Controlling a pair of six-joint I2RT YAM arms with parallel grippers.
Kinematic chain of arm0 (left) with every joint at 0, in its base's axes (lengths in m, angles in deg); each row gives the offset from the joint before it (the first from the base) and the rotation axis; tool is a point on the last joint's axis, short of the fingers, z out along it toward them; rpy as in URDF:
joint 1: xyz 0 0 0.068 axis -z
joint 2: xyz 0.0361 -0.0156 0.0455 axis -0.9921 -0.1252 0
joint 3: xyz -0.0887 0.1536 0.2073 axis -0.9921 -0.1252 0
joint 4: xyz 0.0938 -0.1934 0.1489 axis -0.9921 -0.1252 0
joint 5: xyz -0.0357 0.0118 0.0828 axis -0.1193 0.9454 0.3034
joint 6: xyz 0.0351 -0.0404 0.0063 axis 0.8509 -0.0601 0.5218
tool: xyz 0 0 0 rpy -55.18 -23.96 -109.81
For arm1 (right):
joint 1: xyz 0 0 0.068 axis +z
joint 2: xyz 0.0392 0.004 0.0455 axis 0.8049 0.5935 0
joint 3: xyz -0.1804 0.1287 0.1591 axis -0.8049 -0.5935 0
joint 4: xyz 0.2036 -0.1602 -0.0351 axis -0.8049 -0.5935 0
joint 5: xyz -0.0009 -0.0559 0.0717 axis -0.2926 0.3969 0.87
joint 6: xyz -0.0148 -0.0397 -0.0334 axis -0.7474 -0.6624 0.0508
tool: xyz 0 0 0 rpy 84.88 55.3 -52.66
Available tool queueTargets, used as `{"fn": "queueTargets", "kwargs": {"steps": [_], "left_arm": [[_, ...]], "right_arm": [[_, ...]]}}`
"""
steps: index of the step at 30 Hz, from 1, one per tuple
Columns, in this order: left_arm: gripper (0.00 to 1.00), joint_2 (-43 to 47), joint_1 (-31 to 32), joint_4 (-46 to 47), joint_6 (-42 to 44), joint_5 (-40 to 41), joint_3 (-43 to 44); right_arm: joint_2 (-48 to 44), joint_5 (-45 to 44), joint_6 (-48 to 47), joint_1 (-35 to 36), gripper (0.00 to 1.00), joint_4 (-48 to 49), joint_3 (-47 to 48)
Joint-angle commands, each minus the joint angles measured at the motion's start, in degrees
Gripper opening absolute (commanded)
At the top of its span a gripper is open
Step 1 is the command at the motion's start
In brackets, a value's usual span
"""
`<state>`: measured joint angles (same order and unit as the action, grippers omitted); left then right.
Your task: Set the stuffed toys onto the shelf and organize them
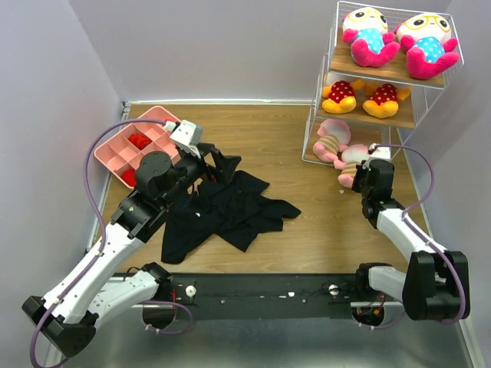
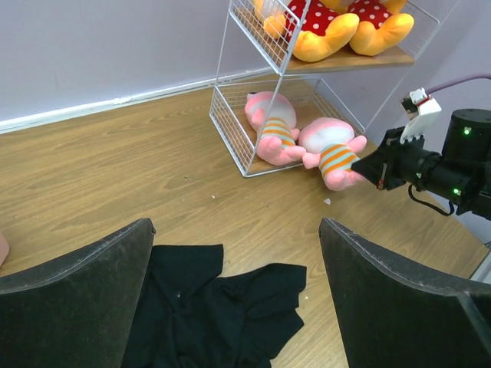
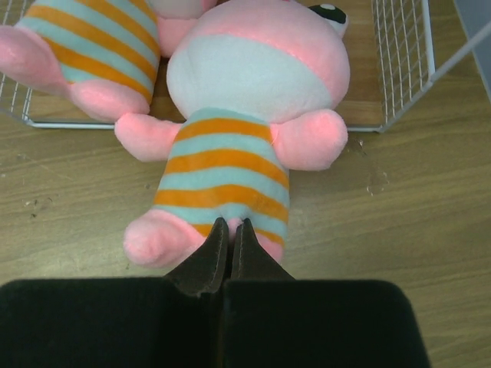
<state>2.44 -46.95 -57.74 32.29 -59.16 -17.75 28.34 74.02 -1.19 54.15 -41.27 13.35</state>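
1. Gripper state first: your right gripper [image 3: 232,224] is closed on a doll's cloth. Its two tips are pressed together and pinch the foot end of the outer striped doll [image 3: 230,153], at the lower middle of the right wrist view.
2. That doll lies straight ahead of the tips, and its long axis runs away from you. Its legs rest on the bench [image 3: 430,230], and its head is past the front wire of the bottom tier, inside the shelf [image 3: 403,54].
3. The tips sit near the body's centre line. You would likely want a push along that axis, so the doll slides in and does not swing round.
4. For room, the second striped doll [image 3: 84,54] fills the upper left of that view, just beside the outer doll's arm. Bare board shows to the right of the head, bounded by the wire side wall at the upper right, so keep the head off that wall.
5. Your left gripper [image 1: 219,161] is wide open and empty. It hangs over the black garment [image 1: 222,207] at centre left of the top view, well apart from the shelf, so your right arm is much the nearer.
6. Farthest off, at the upper right of the top view, the red-dotted dolls [image 1: 341,96] lie on the middle board and the blue-dotted dolls [image 1: 368,34] on the top one. Only the bottom tier looks unfinished.
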Motion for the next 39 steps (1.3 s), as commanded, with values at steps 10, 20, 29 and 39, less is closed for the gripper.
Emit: {"fn": "queueTargets", "kwargs": {"steps": [10, 20, 29, 39], "left_arm": [[0.99, 0.78, 0.27, 1.31, -0.34, -1.49, -0.50], [0.99, 1.22, 0.27, 1.48, -0.78, -2.37, -0.33], [0.99, 1.75, 0.27, 1.31, -0.69, -2.29, -0.33], [0.99, 2.63, 0.27, 1.48, -0.69, -2.73, -0.33]], "right_arm": [[8.24, 2.77, -3.37, -3.55, 0.03, 8.52, 7.10], [16.23, -0.21, -9.79, -3.99, 0.08, 2.38, 17.64], [19.84, -2.59, -11.98, -3.99, 0.20, 1.67, 20.64], [22.31, -4.79, -12.43, -3.99, 0.32, 0.35, 23.02]]}}
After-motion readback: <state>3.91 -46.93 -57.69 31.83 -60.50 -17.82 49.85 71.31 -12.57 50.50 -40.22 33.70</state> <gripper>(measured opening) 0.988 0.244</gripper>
